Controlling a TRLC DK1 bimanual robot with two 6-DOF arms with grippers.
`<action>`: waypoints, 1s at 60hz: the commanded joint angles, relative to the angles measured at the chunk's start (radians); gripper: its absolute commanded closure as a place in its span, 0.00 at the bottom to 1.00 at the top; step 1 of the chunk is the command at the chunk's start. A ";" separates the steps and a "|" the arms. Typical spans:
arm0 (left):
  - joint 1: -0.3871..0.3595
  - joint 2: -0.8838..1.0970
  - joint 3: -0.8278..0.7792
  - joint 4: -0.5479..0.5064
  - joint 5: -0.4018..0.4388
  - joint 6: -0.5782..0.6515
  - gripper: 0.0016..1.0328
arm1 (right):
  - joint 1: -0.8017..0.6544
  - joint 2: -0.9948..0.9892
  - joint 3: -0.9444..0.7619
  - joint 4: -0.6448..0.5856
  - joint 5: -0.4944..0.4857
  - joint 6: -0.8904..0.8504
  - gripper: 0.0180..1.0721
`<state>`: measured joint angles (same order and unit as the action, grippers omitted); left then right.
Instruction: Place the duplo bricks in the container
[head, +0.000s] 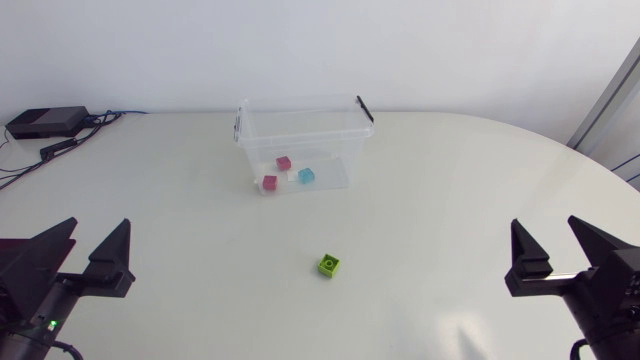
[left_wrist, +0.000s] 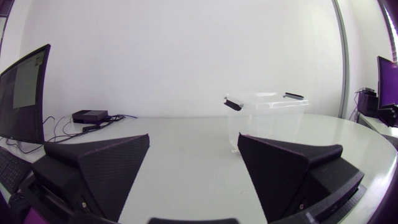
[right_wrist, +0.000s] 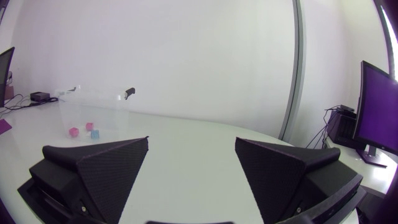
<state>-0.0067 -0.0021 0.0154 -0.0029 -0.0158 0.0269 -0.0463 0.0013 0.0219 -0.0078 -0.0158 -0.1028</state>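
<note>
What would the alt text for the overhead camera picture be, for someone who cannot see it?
A green brick lies alone on a white table, in front of a clear container holding two pink bricks and a blue brick. The left end effector and right end effector, both open and empty, sit at the lower corners.

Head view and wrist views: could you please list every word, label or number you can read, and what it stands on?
No text can be read.
The container, the green brick and the bricks inside it show no print; the black box is too small to tell.
</note>
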 joint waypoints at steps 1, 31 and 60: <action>0.008 -0.012 -0.014 -0.002 -0.006 0.011 0.04 | 0.005 -0.007 -0.020 -0.001 -0.001 -0.025 0.04; 0.008 -0.012 -0.014 -0.002 -0.006 0.011 0.04 | 0.051 0.055 0.115 -0.100 -0.044 -0.006 0.05; 0.008 -0.012 -0.014 -0.002 -0.006 0.011 0.04 | 0.255 0.720 0.492 -0.363 -0.216 -0.095 0.05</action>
<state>-0.0067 -0.0021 0.0154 -0.0029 -0.0158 0.0269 0.1684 0.6178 0.4583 -0.3363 -0.2218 -0.1551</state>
